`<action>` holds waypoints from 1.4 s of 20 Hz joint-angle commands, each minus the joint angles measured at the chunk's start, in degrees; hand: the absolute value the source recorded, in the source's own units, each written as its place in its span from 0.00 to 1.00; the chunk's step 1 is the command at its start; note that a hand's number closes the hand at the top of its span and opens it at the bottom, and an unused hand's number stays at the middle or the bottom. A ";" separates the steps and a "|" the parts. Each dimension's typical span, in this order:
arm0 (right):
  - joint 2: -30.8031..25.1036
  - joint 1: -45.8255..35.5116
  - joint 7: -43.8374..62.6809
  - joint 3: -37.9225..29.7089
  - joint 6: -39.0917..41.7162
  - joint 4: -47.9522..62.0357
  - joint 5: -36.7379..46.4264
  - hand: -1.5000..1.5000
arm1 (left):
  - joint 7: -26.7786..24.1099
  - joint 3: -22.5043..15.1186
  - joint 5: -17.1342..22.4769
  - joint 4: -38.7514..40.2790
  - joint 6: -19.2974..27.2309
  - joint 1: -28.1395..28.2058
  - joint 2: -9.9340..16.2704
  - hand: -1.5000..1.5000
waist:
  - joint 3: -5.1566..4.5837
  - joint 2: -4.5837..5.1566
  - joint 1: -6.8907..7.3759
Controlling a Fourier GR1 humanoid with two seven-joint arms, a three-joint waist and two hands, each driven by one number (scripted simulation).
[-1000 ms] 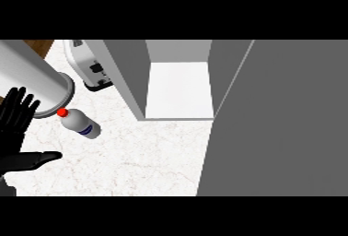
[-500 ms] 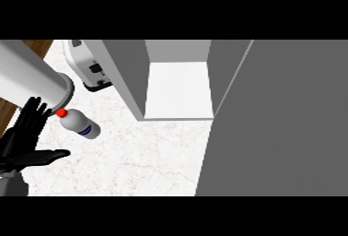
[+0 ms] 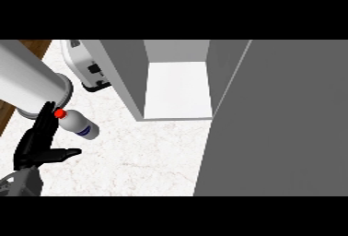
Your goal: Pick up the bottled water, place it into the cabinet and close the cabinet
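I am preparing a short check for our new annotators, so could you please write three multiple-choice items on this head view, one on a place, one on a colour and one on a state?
1. Where does the water bottle lie?
A. inside the cabinet
B. on the marble counter, left of the cabinet
C. on top of the toaster

2. What colour is the bottle's cap?
A. red
B. blue
C. white

3. What is the state of the cabinet?
A. shut
B. open, with the bottle inside
C. open, with nothing seen inside

Answers:
1 B: the bottle lies on the counter beside the left hand, clear of the cabinet.
2 A: the cap is red, on a white body with a dark blue label.
3 C: the cabinet door stands swung out and the white floor inside shows bare.
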 commanded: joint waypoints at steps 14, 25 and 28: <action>-3.20 -2.28 1.68 -4.25 -0.60 -4.19 1.80 0.00 | -21.60 2.60 -3.22 29.78 1.65 -12.91 0.92 0.00 | -0.05 0.29 -0.17; -4.11 -3.56 4.06 -2.80 -1.53 -5.76 1.30 0.00 | -24.06 2.55 -3.20 34.53 -5.49 -17.02 2.12 1.00 | -0.12 0.39 -0.56; -3.92 -1.08 3.12 1.14 -3.09 -6.14 4.41 0.00 | -26.69 0.88 -4.89 33.60 -2.32 -17.77 -0.58 1.00 | -0.10 0.23 -0.81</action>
